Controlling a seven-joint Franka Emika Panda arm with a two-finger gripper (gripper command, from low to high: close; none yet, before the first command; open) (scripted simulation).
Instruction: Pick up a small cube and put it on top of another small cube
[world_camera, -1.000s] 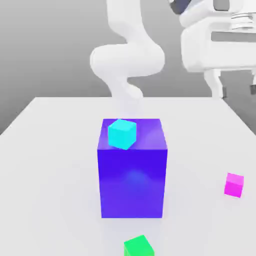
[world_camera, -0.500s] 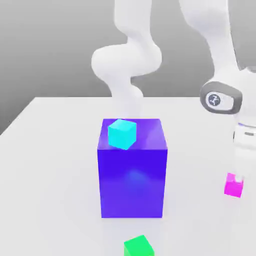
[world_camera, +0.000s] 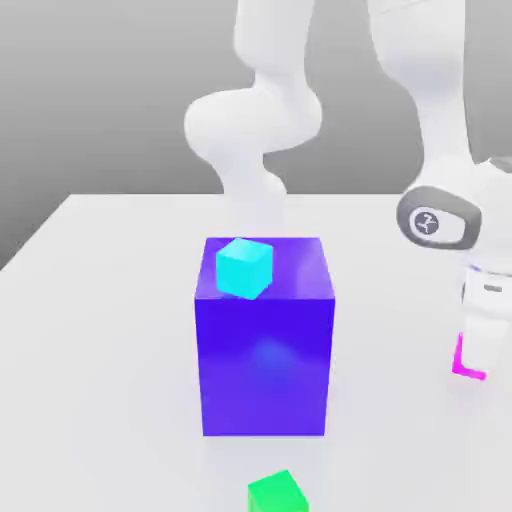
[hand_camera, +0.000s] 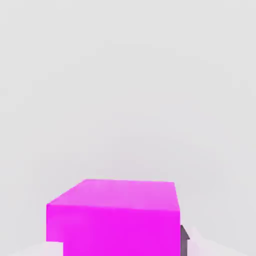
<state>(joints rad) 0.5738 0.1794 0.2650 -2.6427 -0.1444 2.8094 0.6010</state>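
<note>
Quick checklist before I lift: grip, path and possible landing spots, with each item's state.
1. Fingers closed on the magenta cube: ok, one on each side.
2. Cube still unlifted: cannot tell, its underside is hidden.
3. Cyan cube resting on top of the blue block: ok.
4. Green cube apart from the block: ok.
5. Which cube is the target, cyan or green: cannot tell, confirm first.
6. Magenta cube stacked: not ok, not yet done.
</note>
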